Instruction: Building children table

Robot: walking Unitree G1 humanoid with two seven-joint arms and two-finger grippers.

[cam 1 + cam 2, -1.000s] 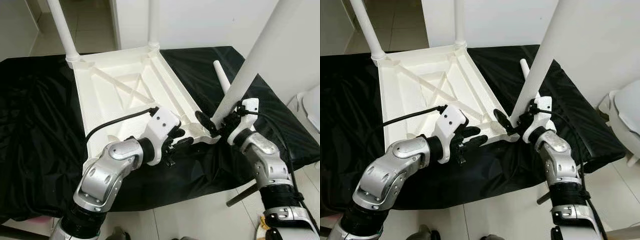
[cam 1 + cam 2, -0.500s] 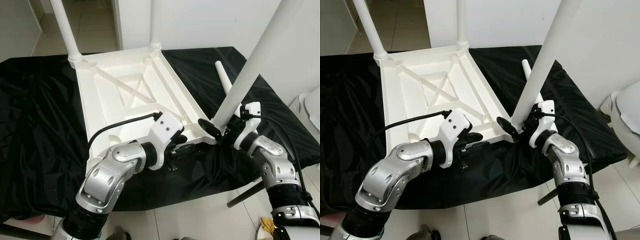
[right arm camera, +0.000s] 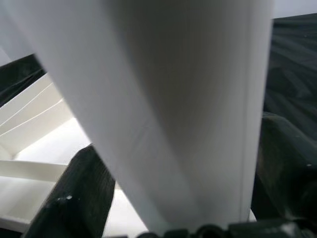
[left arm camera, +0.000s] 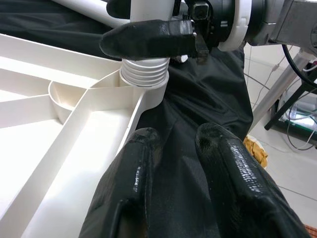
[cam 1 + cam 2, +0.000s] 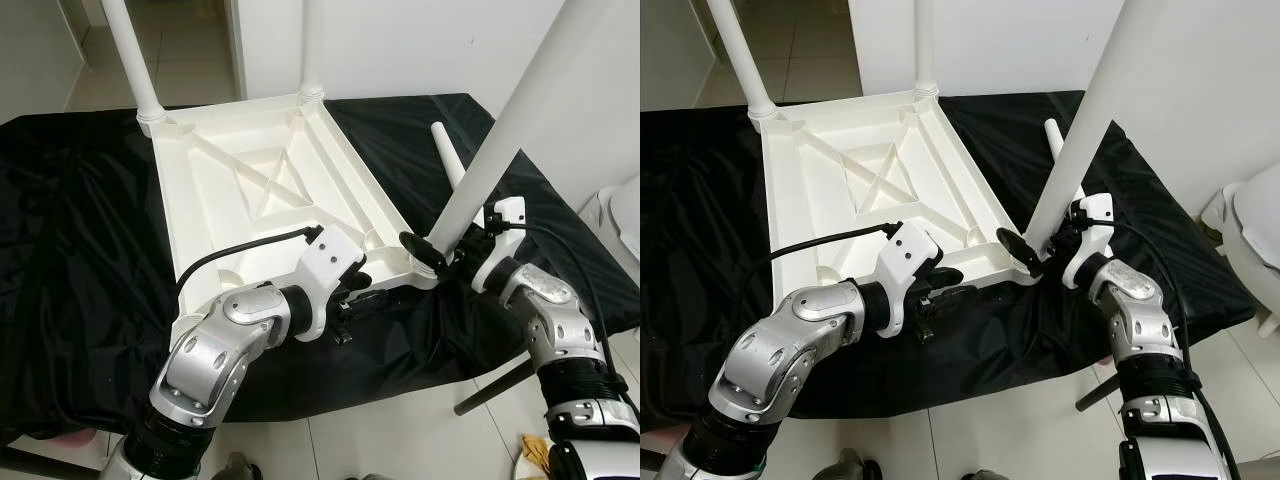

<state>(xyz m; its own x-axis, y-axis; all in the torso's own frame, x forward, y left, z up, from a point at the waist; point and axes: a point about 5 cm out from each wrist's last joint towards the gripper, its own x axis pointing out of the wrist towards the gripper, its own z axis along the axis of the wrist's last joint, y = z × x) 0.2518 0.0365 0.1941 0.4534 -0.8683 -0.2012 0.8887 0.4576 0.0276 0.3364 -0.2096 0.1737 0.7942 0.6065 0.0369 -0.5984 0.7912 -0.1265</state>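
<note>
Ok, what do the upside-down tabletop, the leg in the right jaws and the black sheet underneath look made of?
Tabletop: likely moulded plastic, matte white, with cast-in ribs and a ridged corner socket. Leg, held by the right gripper: apparently the same smooth white plastic, though whether it is hollow can't be told. Sheet: thin, glossy black fabric or film, judging by its creases and sheen.

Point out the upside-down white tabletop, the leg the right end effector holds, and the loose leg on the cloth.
tabletop (image 5: pixel 215 200), left eye view, ribbed underside.
held leg (image 5: pixel 505 120), left eye view, mid shaft.
loose leg (image 5: pixel 446 158), left eye view, visible upper part.
right end effector (image 5: pixel 1048 250), right eye view, between its fingertips.
</note>
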